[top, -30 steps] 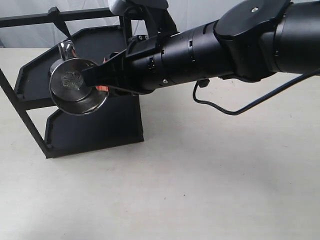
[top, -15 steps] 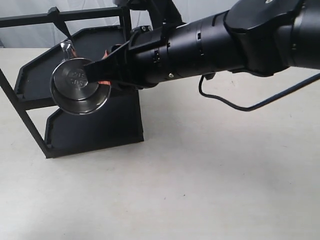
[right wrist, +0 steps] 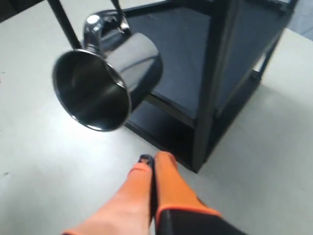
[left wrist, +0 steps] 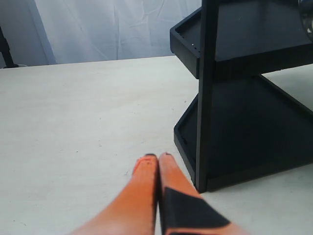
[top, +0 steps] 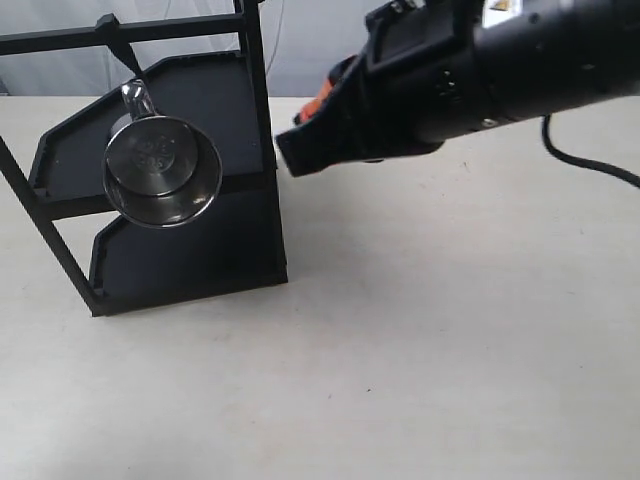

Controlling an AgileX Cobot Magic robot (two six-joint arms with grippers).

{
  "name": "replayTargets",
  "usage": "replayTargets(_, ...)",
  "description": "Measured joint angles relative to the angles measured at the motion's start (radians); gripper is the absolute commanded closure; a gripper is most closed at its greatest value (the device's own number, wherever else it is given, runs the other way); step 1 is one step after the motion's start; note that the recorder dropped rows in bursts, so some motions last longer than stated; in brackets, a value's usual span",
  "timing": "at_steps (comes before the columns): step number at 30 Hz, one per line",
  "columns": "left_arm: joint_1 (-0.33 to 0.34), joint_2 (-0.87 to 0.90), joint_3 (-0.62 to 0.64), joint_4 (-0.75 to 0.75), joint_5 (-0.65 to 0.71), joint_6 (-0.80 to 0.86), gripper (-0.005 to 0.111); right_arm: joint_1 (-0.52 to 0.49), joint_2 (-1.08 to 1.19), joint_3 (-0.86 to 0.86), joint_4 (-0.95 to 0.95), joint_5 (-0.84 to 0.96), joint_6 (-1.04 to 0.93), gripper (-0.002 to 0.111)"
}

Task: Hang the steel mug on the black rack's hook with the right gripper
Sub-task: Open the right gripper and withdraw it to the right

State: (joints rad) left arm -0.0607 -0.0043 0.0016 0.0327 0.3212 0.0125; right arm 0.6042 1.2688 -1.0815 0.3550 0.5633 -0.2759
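While half a second ago the right gripper [right wrist: 152, 164] was reaching across to the rim of the steel mug [top: 160, 183], it is now sitting well clear of it, drawn back beside the black rack [top: 190, 250] — and the mug is hanging on its own. The looped handle is riding over the hook [top: 122, 50] that slants down from the top crossbar, and the body is tilting in front of the upper shelf with its open mouth facing the exterior camera; nothing is touching it apart from the hook. In the right wrist view the orange fingers are lying pressed together with no gap showing, holding nothing, and the open mouth of the mug is pointing towards them from some way off. The left gripper [left wrist: 157, 161] is likewise sitting closed and empty, low over the table [top: 420, 350] near the foot of the rack. The change is looking like a release followed by a retreat, so the hanging step is reading as done — what is remaining, by my judgement, is only seeing whether the mug is settling steadily on so short a peg rather than swinging or slipping off.
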Motion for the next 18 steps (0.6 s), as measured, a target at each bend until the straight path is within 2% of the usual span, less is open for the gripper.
replayTargets(5, 0.000, 0.000, 0.000, 0.000, 0.000, 0.000, 0.107, 0.000, -0.153, 0.160, -0.229, -0.087, 0.276, 0.109)
replayTargets(8, 0.000, 0.000, 0.000, 0.000, 0.000, 0.000, 0.107, 0.000, -0.238, 0.281, -0.330, -0.187, 0.348, 0.109)
replayTargets(13, 0.000, 0.000, 0.000, 0.000, 0.000, 0.000, 0.107, 0.000, -0.331, 0.400, -0.330, -0.171, 0.399, 0.109)
replayTargets(18, 0.000, 0.000, 0.000, 0.000, 0.000, 0.000, 0.107, 0.000, -0.349, 0.411, -0.324, -0.128, 0.405, 0.109)
